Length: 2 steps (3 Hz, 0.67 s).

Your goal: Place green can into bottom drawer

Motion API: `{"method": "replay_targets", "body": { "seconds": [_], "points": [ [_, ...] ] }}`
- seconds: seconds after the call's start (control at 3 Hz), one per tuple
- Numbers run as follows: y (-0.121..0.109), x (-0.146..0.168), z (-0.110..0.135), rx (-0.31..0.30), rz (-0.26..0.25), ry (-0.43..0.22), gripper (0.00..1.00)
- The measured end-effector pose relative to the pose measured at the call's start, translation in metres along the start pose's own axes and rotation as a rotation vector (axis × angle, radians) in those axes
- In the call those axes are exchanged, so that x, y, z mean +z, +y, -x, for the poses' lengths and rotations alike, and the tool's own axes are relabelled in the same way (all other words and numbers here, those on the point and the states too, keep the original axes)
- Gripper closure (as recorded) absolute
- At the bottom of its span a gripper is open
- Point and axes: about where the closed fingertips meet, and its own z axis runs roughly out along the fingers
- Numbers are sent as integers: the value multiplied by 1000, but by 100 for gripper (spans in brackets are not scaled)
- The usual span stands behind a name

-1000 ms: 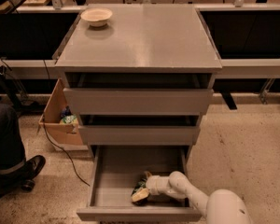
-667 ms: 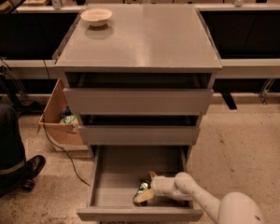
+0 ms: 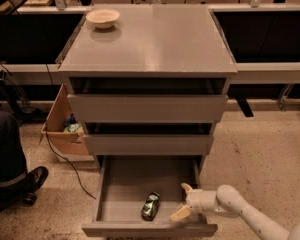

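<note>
Two fingers [image 3: 180, 213]: spread apart with nothing between them. A second ago they sat right on the green can [image 3: 151, 206]; now they stand clear of it.
Place of the gripper [image 3: 184, 201]: above the bottom drawer [image 3: 130, 176], near its right edge and front-right corner. It has drawn back to the right since the earlier frame, away from the drawer's middle.
Place of the green can: loose on its side on the drawer floor, near the front edge, about midway between the left and right edges. This is much the same spot as before.
Long axis: roughly front to back, tipped a little — one end points toward the back-right, the other toward the front-left corner.
Top drawer [image 3: 147, 108] and middle drawer [image 3: 147, 144]: each pulled out slightly, far less than the bottom one.
Beige bowl [image 3: 103, 18]: on the cabinet top [image 3: 160, 44], by its back-left corner.
</note>
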Motion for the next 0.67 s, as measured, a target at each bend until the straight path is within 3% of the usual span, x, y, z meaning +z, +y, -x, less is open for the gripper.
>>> {"method": "replay_targets", "body": {
  "seconds": [0.33,0.67],
  "points": [
    [2,-62,21,-44,-26,32,0],
    [2,-62,22,-46,-27,33,0]
  ]
}}
